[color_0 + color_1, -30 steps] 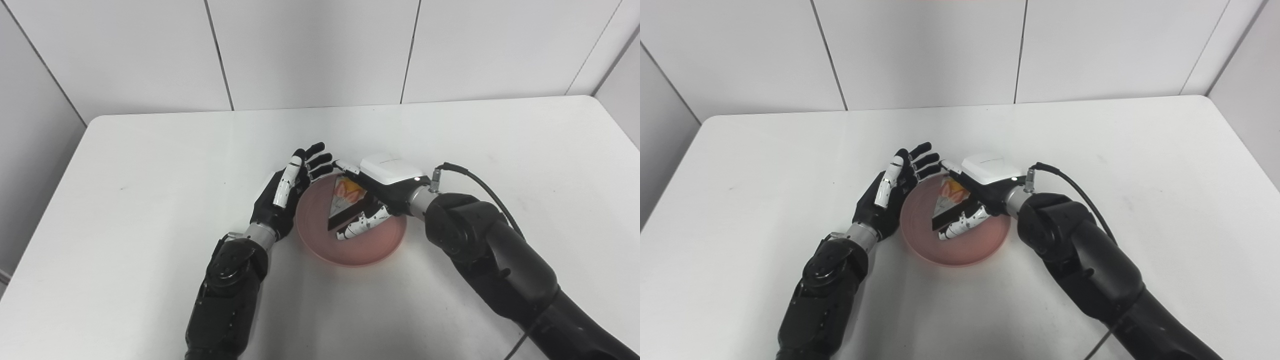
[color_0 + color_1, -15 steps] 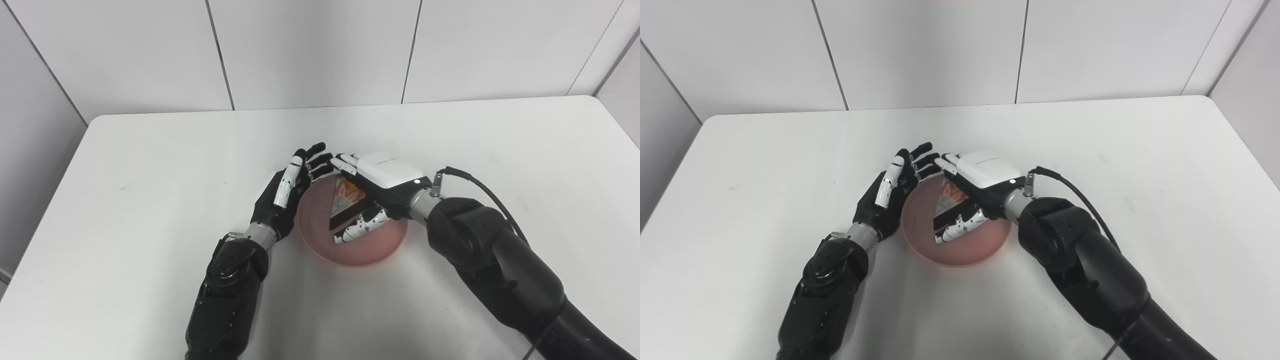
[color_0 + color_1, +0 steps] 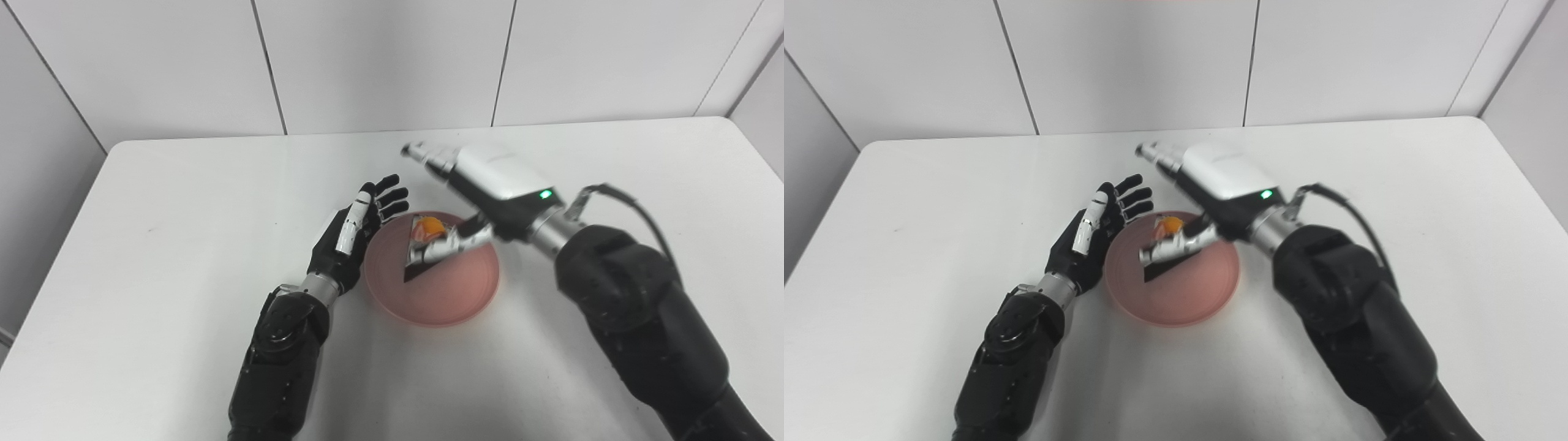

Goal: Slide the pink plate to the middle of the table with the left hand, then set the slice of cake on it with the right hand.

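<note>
Near the middle of the white table (image 3: 184, 202), we are logging these items: pink plate (image 3: 453, 300), sitting flat; slice of cake (image 3: 422, 245), lying on that plate; left hand (image 3: 352, 239), resting just beside the plate's left rim, fingers spread and holding nothing; right hand (image 3: 484, 190), hovering above the cake, fingers extended, gripping nothing.

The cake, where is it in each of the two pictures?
Left eye view: the cake lies on the far left part of the pink plate, just right of centre, partly behind the right hand's thumb.
Right eye view: the cake is on the plate, a little left of centre.
Shared landmark: the left hand stands open against the plate's left rim in both.
</note>
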You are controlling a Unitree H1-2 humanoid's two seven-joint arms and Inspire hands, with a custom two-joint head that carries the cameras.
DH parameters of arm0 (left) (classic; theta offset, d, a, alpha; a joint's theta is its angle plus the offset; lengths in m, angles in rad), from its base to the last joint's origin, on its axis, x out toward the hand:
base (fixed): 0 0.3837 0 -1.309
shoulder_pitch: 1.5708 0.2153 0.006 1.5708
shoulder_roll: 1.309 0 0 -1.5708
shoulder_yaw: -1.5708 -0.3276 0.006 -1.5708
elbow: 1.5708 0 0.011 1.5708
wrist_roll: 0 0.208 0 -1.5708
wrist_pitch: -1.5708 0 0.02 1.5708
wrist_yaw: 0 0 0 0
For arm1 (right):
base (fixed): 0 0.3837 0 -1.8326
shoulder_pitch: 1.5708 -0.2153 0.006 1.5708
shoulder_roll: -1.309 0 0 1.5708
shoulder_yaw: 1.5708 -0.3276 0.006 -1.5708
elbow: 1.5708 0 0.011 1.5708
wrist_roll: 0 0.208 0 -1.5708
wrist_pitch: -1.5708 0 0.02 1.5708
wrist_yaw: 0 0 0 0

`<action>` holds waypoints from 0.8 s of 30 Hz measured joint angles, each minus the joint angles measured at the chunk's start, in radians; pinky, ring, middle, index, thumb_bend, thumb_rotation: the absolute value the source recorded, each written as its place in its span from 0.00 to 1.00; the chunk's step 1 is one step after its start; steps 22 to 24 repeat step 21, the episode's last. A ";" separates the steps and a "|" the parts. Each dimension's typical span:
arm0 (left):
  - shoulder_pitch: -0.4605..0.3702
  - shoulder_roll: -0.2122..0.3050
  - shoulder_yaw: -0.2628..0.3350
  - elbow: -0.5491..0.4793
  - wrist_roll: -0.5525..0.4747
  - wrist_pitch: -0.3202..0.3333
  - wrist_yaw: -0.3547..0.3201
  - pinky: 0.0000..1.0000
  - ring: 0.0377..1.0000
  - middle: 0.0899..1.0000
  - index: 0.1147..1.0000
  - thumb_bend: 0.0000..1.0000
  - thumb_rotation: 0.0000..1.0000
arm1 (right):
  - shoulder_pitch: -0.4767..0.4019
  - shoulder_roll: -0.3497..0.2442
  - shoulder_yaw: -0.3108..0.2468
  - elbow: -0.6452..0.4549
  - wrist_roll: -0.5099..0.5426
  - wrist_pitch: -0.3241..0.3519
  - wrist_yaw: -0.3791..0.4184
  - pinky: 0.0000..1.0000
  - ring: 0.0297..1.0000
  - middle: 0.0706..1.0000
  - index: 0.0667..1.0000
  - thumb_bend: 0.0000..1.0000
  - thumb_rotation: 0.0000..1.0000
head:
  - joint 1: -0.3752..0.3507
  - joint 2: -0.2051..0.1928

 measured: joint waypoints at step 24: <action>0.218 0.040 0.021 -0.183 0.174 -0.207 0.092 1.00 1.00 1.00 0.99 0.43 1.00 | 0.448 0.258 -0.272 0.258 0.586 -0.282 -0.515 1.00 1.00 1.00 1.00 0.52 1.00 | 0.021 -0.028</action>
